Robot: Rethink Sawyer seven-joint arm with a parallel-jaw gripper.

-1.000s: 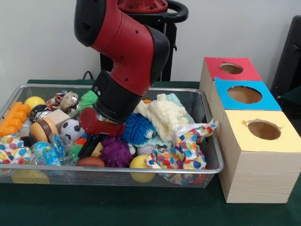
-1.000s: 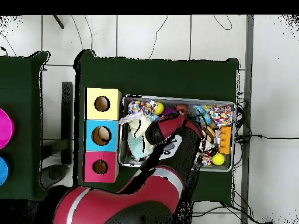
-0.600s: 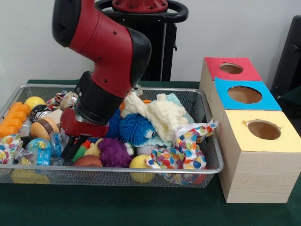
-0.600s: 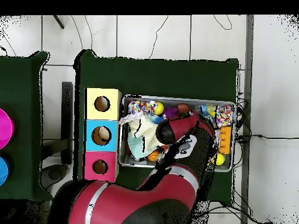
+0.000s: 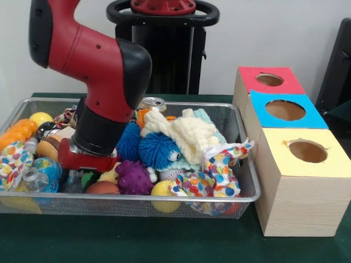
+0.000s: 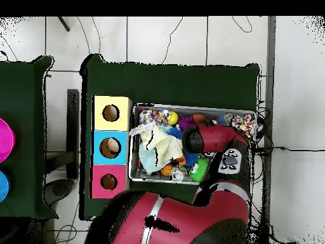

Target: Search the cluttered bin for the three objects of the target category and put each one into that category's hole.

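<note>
Just beside pincer point(image 5: 88, 164): blue plastic-wrapped toy point(image 5: 133, 178)

Table: I see a table with a dark green cloth point(image 5: 164, 241) on top.
Bin: a wire basket point(image 5: 230, 118) sits right on the cloth, full of toys.
Boxes: three wooden boxes sit just beside the basket, touching each other: yellow top point(image 5: 304, 181), blue top point(image 5: 285, 112), red top point(image 5: 269, 81).

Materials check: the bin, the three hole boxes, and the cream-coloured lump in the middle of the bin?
Bin: metal wire mesh, shiny rim, contents showing through its wall.
Boxes: pale wood or wood-look board, judging by grain lines on the sides; tops look like matte coloured card, the yellow hole's edge ragged.
Cream lump: soft knitted or chenille fabric, going by its nubby, folded surface.
</note>
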